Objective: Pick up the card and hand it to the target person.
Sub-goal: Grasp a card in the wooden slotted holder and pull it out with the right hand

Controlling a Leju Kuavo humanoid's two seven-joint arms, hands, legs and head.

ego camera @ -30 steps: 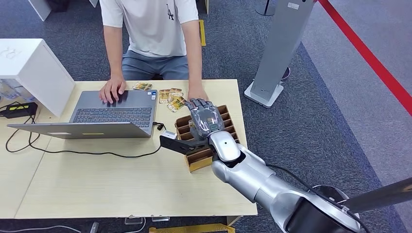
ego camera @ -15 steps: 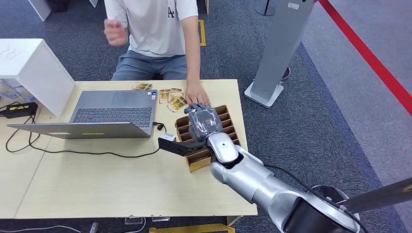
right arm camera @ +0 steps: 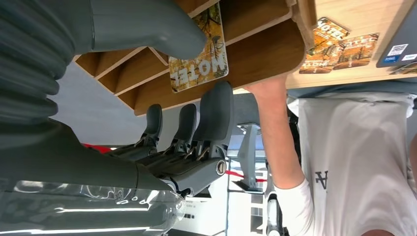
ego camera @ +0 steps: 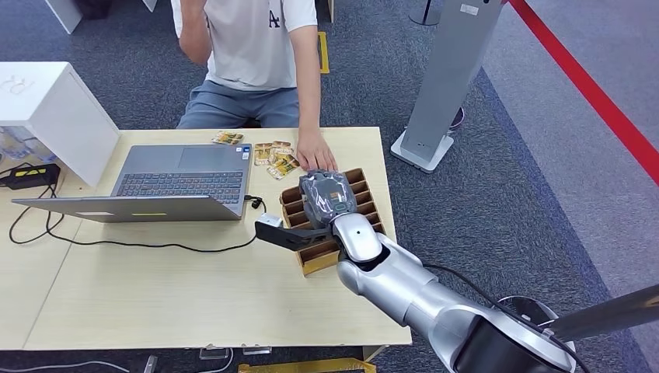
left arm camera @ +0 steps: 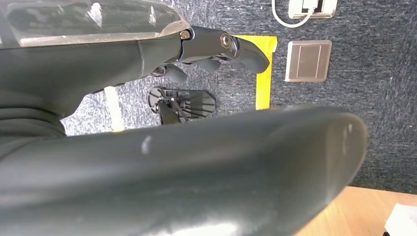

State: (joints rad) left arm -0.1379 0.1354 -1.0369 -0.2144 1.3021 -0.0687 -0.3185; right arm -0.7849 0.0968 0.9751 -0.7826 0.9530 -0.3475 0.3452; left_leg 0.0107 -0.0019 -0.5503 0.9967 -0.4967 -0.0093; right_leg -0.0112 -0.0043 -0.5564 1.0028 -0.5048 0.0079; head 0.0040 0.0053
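Note:
A card (right arm camera: 199,64) printed with autumn trees and the word HOTEL stands in a slot of the wooden card rack (ego camera: 365,206) at the table's right side. My right hand (ego camera: 326,196) hangs over the rack with its fingers bent above it. In the right wrist view the thumb (right arm camera: 147,29) overlaps one corner of the card. The fingertips (right arm camera: 219,98) stop just short of the card's opposite edge. The card sits in its slot. My left hand (left arm camera: 216,49) hangs by the floor, holding nothing. The person (ego camera: 249,39) sits across the table, one hand (ego camera: 315,155) resting beside the rack.
Several loose cards (ego camera: 276,159) lie between the rack and an open laptop (ego camera: 183,183). A black cable (ego camera: 155,245) runs across the table (ego camera: 194,295). A white box (ego camera: 47,109) stands at the far left. A grey stand (ego camera: 447,78) rises on the carpet to the right.
My right hand's fingers have bent above the rack. The person has lifted one hand off the laptop up toward the shoulder; the other hand stays by the rack.

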